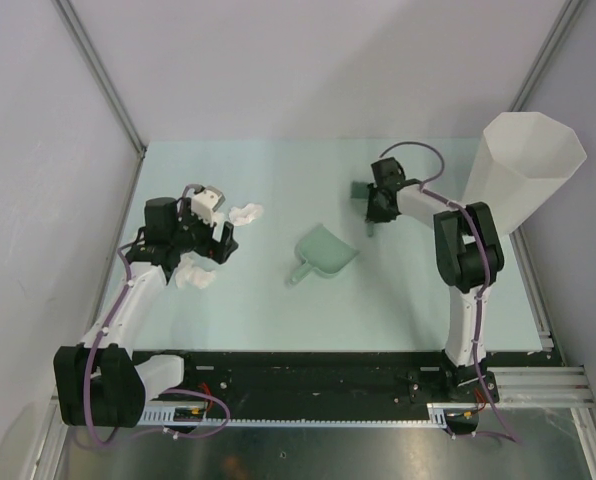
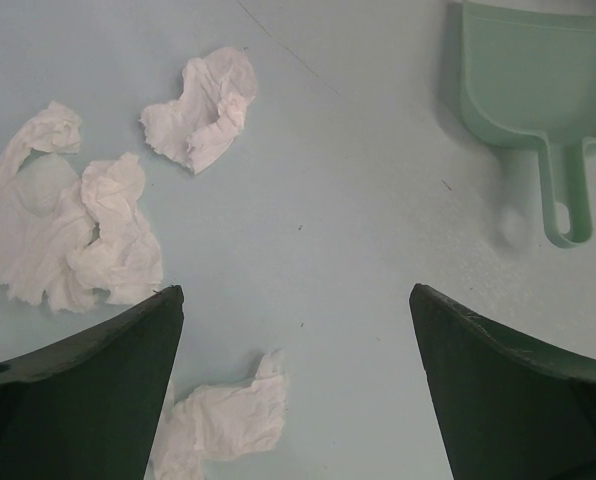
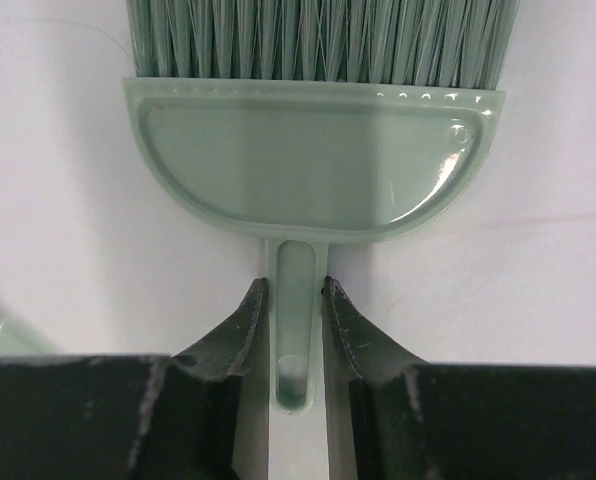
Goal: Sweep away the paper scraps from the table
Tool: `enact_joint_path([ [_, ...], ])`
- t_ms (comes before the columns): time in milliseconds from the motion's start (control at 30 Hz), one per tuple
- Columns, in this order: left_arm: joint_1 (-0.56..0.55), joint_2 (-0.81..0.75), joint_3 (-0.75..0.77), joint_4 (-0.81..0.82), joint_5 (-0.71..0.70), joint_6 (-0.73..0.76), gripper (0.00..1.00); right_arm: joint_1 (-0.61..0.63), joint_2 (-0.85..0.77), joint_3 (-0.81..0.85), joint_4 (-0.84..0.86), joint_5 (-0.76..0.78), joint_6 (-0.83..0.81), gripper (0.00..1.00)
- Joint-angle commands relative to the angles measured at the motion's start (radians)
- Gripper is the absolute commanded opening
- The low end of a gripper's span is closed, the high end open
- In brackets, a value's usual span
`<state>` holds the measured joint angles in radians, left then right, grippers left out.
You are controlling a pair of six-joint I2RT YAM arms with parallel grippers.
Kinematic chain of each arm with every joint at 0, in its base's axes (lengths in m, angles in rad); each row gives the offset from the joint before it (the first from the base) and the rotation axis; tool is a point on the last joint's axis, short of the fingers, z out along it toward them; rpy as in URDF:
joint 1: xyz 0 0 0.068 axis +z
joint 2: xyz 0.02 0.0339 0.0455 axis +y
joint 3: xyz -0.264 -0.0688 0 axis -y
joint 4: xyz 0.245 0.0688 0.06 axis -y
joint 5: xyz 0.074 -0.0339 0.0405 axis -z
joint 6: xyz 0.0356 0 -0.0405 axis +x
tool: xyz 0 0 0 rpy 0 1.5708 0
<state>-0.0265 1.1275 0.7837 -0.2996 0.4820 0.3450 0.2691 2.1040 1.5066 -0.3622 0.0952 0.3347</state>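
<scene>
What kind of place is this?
Probably a robot lab's test booth: plain grey walls box in a pale green table, with a left arm and right arm bolted at its edge.

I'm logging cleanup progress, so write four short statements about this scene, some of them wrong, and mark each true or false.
1. The right claw is shut on the brush handle. True.
2. The left claw grips a scrap. False: it is open, holding nothing, over the paper scraps.
3. The dustpan is full of paper. False: it lies empty on the table.
4. The white bin stands beside the right arm. True.
</scene>
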Motion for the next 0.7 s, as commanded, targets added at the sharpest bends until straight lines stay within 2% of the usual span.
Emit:
enact_joint_path([
  [0, -0.022, -0.021, 0.051, -0.009, 0.064, 0.02, 0.99, 0.058, -0.105, -0.054, -0.093, -0.21, -0.106, 0.0],
  [67, -0.047, -0.017, 0.069, -0.013, 0.06, 0.031, 0.99, 0.061, -0.15, -0.065, -0.087, -0.256, -0.096, 0.0],
  [233, -0.235, -0.011, 0.126, -0.032, -0.037, 0.119, 0.99, 0.082, -0.211, -0.066, -0.089, -0.29, -0.071, 0.0],
  [400, -0.396, 0.049, 0.248, -0.084, -0.124, 0.222, 0.98, 0.096, -0.288, -0.065, -0.083, -0.412, -0.019, 0.0],
  [500, -0.475, 0.092, 0.322, -0.137, -0.222, 0.386, 0.98, 0.111, -0.329, -0.066, -0.089, -0.505, 0.039, 0.0],
  [533, -0.495, 0.103, 0.34, -0.154, -0.255, 0.487, 0.98, 0.119, -0.337, -0.066, -0.092, -0.524, 0.053, 0.0],
  [667, -0.588, 0.141, 0.428, -0.242, -0.445, 0.704, 0.98, 0.18, -0.371, -0.065, -0.08, -0.612, 0.136, 0.0],
])
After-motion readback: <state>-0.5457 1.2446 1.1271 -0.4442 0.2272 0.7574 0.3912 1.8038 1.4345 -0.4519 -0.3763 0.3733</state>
